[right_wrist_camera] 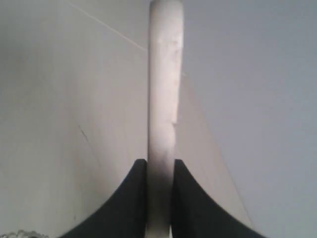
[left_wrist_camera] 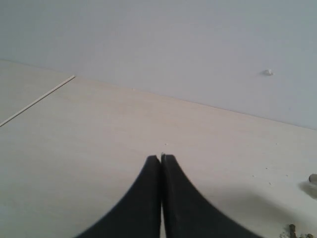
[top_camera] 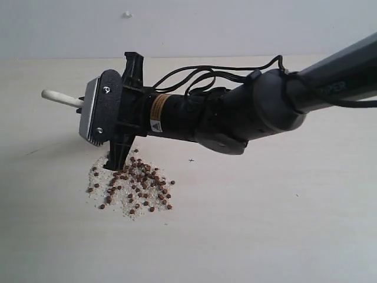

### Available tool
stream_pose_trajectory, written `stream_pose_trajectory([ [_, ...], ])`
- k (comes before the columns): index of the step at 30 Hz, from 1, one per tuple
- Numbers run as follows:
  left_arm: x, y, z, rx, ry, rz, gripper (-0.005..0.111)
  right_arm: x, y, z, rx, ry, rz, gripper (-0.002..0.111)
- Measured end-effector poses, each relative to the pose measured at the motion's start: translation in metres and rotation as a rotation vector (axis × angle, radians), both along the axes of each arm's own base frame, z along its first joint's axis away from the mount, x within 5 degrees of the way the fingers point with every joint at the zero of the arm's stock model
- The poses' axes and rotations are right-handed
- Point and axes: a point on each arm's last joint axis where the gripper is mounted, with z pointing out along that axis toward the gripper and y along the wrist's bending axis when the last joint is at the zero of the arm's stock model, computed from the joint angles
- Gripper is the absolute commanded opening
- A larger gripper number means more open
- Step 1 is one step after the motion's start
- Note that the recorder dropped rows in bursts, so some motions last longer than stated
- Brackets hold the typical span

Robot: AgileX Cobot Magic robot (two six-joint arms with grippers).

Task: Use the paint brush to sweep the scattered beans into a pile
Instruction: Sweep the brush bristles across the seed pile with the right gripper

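The beans (top_camera: 134,183) lie in a loose reddish-brown pile mixed with pale crumbs on the light tabletop, left of centre in the exterior view. My right gripper (top_camera: 84,103) reaches across just above the pile's far edge, shut on the paint brush handle (right_wrist_camera: 165,99). The handle's pale rounded end (top_camera: 58,95) sticks out to the left; the band and bristles are hidden behind the wrist. My left gripper (left_wrist_camera: 161,157) is shut on nothing over bare table, and a few beans (left_wrist_camera: 293,230) show at that view's edge. The exterior view does not show the left gripper.
The right arm (top_camera: 265,106) and its cables span the table from the right. A thin seam (left_wrist_camera: 37,101) crosses the tabletop in the left wrist view. A small white speck (top_camera: 126,14) sits on the back wall, and a tiny dark mark (top_camera: 191,160) is right of the pile.
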Motion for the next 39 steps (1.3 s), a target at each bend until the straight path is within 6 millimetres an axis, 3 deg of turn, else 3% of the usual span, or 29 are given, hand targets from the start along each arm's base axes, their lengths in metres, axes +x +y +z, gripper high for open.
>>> stream_pose_trajectory([
  [8,0.000,0.000,0.000,0.000,0.000,0.000,0.000,0.014,0.002,-0.009,-0.014,0.116,0.228,0.000],
  [23,0.000,0.000,0.000,0.000,0.000,0.000,0.000,-0.005,0.000,-0.012,-0.077,0.270,0.438,0.000],
  [31,0.000,0.000,0.000,0.000,0.001,0.000,0.000,-0.003,-0.001,0.021,-0.037,0.167,0.415,0.000],
  [36,0.000,0.000,0.000,0.000,0.001,0.000,0.000,0.006,0.000,0.022,-0.021,0.060,0.341,0.000],
  [39,0.000,0.000,0.000,0.000,0.001,0.000,0.000,0.011,0.001,0.011,-0.023,0.007,0.322,0.000],
])
